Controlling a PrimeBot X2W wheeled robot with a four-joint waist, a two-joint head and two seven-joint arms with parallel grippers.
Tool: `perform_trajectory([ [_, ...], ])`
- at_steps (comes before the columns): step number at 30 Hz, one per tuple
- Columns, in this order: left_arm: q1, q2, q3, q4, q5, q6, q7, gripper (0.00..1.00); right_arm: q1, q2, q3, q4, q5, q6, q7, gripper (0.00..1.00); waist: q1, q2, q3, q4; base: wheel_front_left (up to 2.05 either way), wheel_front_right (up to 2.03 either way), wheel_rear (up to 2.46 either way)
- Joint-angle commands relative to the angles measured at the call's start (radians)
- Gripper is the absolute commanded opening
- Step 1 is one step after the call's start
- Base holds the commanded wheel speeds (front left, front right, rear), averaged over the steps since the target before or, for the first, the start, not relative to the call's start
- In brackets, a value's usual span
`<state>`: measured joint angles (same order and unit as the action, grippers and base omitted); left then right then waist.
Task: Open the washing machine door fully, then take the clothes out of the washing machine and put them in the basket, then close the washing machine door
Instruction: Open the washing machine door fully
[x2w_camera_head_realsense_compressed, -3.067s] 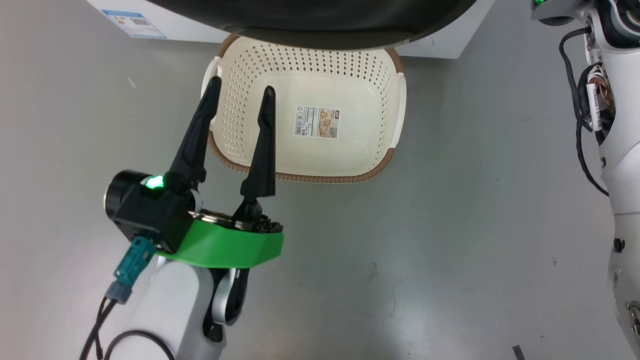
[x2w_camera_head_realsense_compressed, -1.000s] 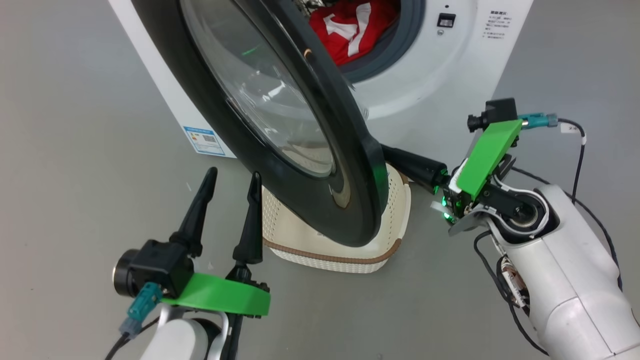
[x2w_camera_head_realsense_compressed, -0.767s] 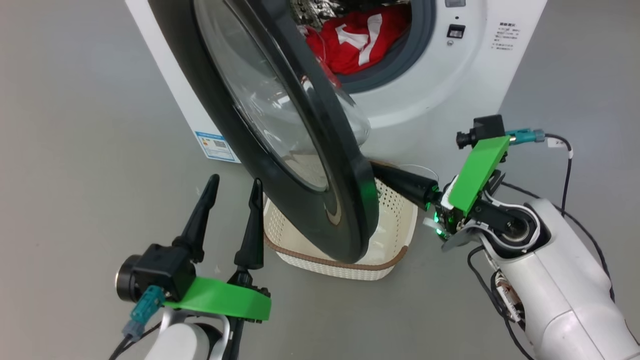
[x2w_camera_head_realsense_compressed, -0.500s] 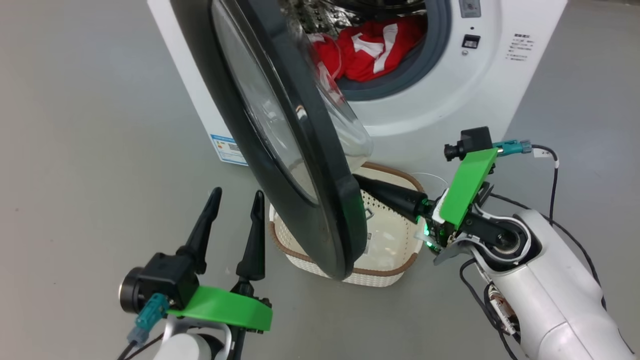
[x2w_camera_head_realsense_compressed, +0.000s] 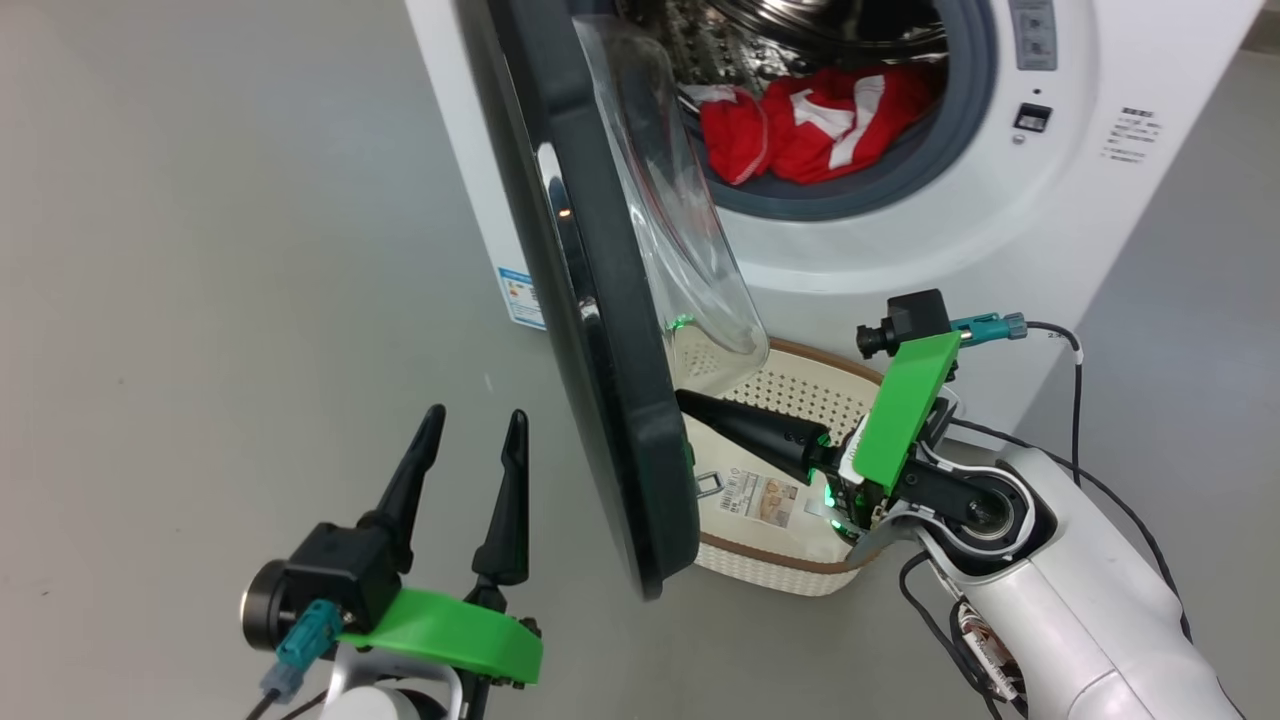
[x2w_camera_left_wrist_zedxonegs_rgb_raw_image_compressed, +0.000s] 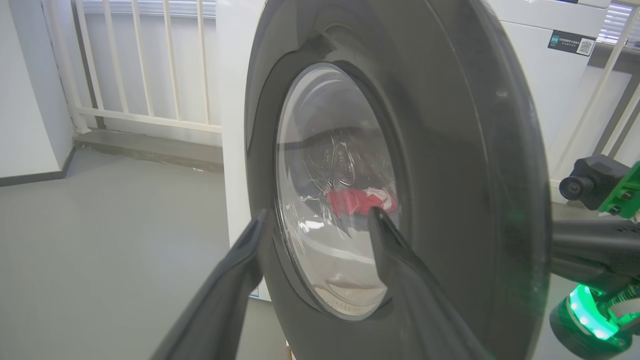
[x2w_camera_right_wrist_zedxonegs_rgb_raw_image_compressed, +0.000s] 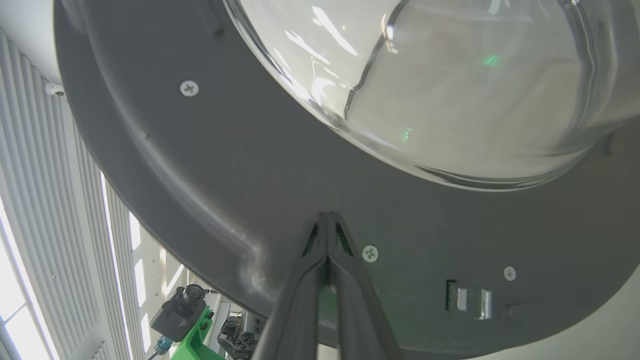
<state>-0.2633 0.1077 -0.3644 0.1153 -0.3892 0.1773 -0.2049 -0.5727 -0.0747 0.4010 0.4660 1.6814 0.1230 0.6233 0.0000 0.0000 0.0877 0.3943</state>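
The washing machine stands at the upper right, with the red and white clothes lying in its drum. The washing machine door stands swung out, its black rim edge-on to the head view. My right gripper is shut with nothing in it. Its tip rests against the door's dark inner face, just below the glass bowl. Under that arm, the basket sits on the floor at the machine's foot. My left gripper hangs open left of the door, facing its outer window.
Grey floor spreads to the left and front. A blue label marks the machine's lower corner. The door latch sits right of my right fingertips. A white railing and wall stand behind. A cable loops off my right wrist.
The door has swung further open to the left, with my shut right gripper following its inner face. The head camera has shifted. My left gripper stays open.
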Motion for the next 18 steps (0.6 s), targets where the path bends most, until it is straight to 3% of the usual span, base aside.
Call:
perform_trajectory([
  [1,-0.008,0.022,0.028,-0.021,-0.008,0.011,0.001,1.00,0.004,0.024,0.022,-0.033,0.008,0.008,-0.009,0.00,0.0000,0.0000,-0.004,0.028,0.00,0.00,0.00],
  [18,0.003,0.025,0.022,-0.017,-0.018,0.024,0.002,1.00,-0.010,0.023,0.072,-0.019,0.037,0.008,-0.023,0.00,0.0000,0.0000,-0.002,0.106,0.00,0.00,0.00],
])
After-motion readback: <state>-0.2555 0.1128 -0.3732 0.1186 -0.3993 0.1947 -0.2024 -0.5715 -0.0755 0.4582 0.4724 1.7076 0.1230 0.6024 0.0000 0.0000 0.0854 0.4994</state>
